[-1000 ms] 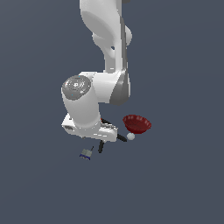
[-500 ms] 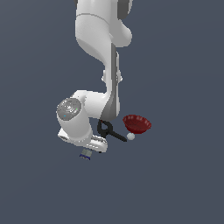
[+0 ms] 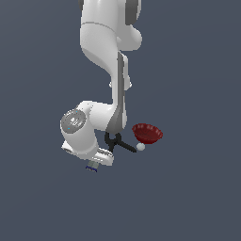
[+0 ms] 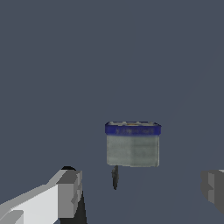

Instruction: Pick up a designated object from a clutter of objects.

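Note:
The designated object (image 4: 132, 144) is a tiny flat grey block with a dark blue edge and a thin dark stem (image 4: 115, 177). In the wrist view it lies on the grey floor just ahead of the gap between my two fingertips (image 4: 70, 192). My gripper (image 4: 142, 189) is open, with its fingers wide apart and not touching the block. In the exterior view the gripper (image 3: 95, 161) hangs right over the block (image 3: 91, 168), which peeks out below the hand. The rest of the clutter lies to the exterior view's right: a black two-armed clamp (image 3: 118, 142), a tiny white ball (image 3: 140, 147) and a dark red bowl (image 3: 147, 132).
My own white arm (image 3: 106, 56) rises above the clamp and hides part of it. The floor (image 3: 197, 197) is plain grey all around.
The arm has swung toward the exterior view's left and lowered. The hand now sits right over the small block. The clamp, ball and bowl have not moved.

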Controlling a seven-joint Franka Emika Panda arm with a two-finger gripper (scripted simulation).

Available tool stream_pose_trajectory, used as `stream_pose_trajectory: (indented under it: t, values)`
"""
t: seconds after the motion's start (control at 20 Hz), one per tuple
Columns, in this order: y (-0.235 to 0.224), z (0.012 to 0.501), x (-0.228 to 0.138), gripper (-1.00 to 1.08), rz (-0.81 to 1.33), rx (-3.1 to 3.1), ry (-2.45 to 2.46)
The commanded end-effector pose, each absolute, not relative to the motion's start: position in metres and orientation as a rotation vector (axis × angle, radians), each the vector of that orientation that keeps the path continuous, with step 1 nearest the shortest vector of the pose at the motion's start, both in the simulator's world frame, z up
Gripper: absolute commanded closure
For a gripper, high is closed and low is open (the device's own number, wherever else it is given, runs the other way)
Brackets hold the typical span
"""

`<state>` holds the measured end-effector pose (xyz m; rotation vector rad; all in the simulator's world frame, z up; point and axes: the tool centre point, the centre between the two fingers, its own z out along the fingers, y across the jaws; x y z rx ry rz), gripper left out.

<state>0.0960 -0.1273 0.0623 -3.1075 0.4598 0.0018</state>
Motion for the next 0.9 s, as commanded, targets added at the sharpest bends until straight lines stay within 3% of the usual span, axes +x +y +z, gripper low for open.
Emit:
stream_pose_trajectory:
  t: [0.0,0.7,0.75,0.85]
  values:
    - [-0.127,0.058,0.096,-0.92,0.002,-3.108,0.460]
    - [-0.128,0.012,0.096,-0.92,0.000,-3.107,0.462]
    - [-0.128,0.012,0.096,1.08,0.000,-3.107,0.462]
    - [-0.128,0.012,0.096,1.08,0.000,-3.107,0.462]
